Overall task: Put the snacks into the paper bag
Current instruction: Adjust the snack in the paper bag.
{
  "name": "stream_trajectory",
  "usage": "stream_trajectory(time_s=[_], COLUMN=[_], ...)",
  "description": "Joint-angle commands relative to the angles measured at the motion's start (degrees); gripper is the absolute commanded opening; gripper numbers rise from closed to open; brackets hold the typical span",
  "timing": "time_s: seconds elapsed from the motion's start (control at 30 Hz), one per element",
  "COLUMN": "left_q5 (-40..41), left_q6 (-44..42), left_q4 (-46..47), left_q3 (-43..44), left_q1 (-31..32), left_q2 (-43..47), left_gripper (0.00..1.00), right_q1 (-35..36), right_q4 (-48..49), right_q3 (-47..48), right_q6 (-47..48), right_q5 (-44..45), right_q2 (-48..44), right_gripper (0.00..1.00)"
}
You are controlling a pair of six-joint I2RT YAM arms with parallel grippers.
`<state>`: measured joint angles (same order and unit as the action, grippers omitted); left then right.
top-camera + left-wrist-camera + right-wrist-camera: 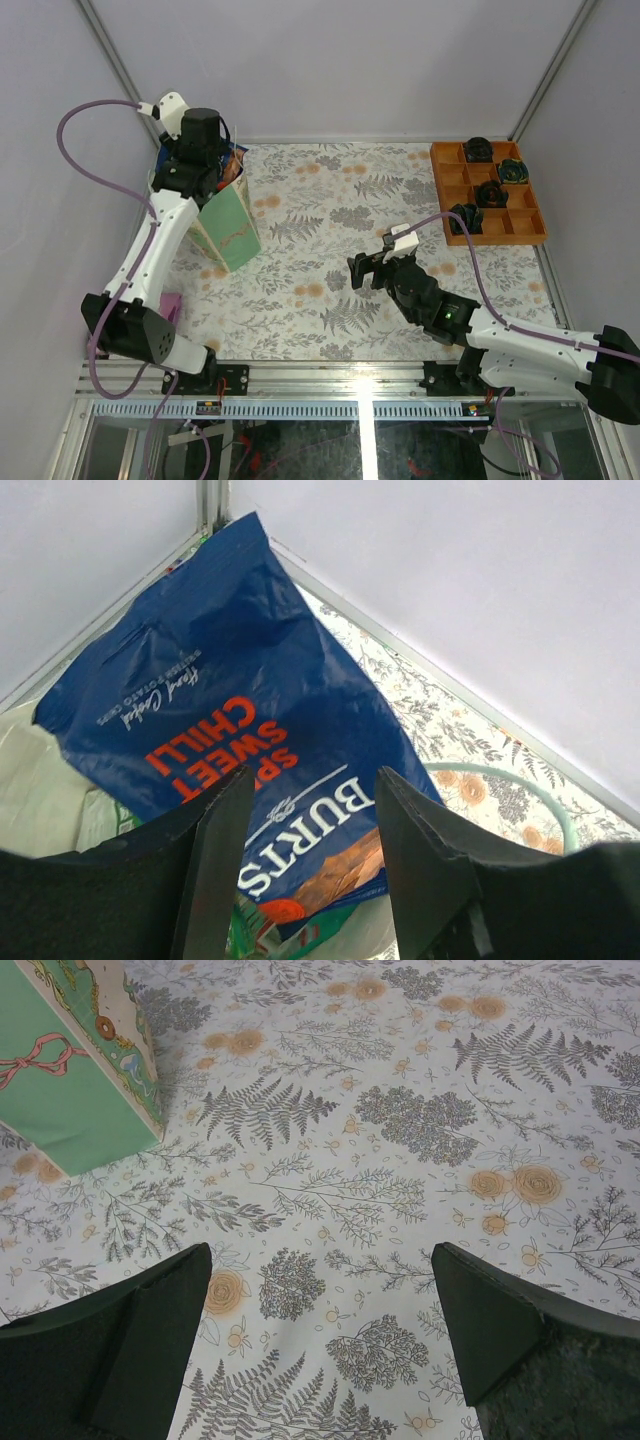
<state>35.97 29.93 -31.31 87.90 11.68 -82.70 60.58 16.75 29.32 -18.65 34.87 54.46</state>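
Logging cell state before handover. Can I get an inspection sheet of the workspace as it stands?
Surface: floral tablecloth, lying flat.
Job's things: paper bag upright at left rear; BURTS crisp bag poking out of its mouth; other snacks cannot be told apart.
Clutter: orange tray at right rear, dark round objects in four compartments; pink item by the left arm's base.
Grippers: left gripper over the bag mouth, fingers apart; right gripper above bare cloth, fingers wide apart, holding nothing.
Cables: purple cable looping off the left arm, another along the right arm; no snag seen.
Surroundings: pale walls on three sides; metal frame at the near edge.
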Motion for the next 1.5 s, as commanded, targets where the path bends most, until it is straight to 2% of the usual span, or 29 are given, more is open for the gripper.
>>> stream_trajectory(time_s=[0.0,0.3,0.47,0.63,0.93,1.0,1.1,1.47], left_q5=[-2.4,-3.0,-3.4,-3.9,-3.9,-3.5,-3.4,-3.4], left_q6=[-0.6,-1.9,-0.9,2.2,3.9,3.8,4.4,5.0], left_q4=[7.5,9.5,6.7,5.4,6.1,6.4,5.2,4.8], left_q3=[3.3,9.9,13.4,8.0,-3.3,-5.2,-6.5,-13.6], left_q1=[-1.4,-1.6,-3.1,-4.0,-4.0,-4.0,-4.1,-4.2], left_q2=[-1.4,-8.1,-12.4,-9.3,0.4,0.5,0.0,1.0], left_gripper=[0.51,0.52,0.51,0.46,0.46,0.46,0.39,0.31], right_q1=[-0.2,-0.2,-0.2,-0.2,-0.1,-0.2,-0.2,-0.2], right_q4=[2.9,2.7,1.8,1.4,1.3,1.2,0.9,0.6], right_q3=[0.7,1.1,2.1,2.3,2.0,2.1,2.1,1.7], right_q6=[-1.0,-1.1,-1.1,-1.2,-1.9,-2.0,-2.1,-2.3], right_q5=[0.6,0.8,1.1,1.7,1.5,1.3,1.5,2.2], right_q2=[-0.2,1.4,3.1,3.0,2.3,2.4,2.1,0.6], right_gripper=[0.99,0.99,0.99,0.99,0.99,0.99,0.99,0.99])
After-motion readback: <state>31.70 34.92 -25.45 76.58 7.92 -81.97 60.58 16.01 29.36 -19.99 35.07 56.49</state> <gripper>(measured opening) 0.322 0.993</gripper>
